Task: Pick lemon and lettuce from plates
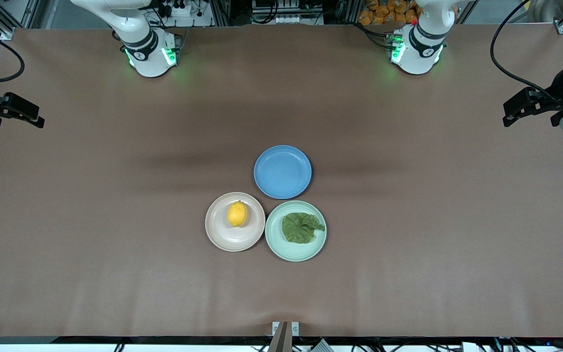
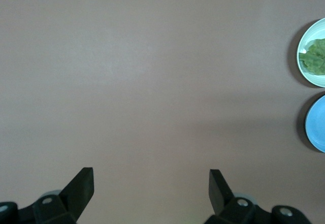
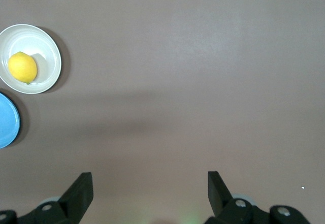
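Brown table (image 1: 115, 220): lemon (image 1: 237, 214) and lettuce (image 1: 302, 227) on plates (image 1: 235, 242); both grippers' fingers (image 2: 81, 186) wide apart, empty.

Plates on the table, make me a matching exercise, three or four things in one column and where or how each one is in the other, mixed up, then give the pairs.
Column one:
1. lemon
2. lettuce
3. blue plate
4. left gripper

Column two:
A. holds nothing on it
B. on the mint green plate
C. open over bare table
D. on the beige-pink plate

Pairs: 1-D, 2-B, 3-A, 4-C
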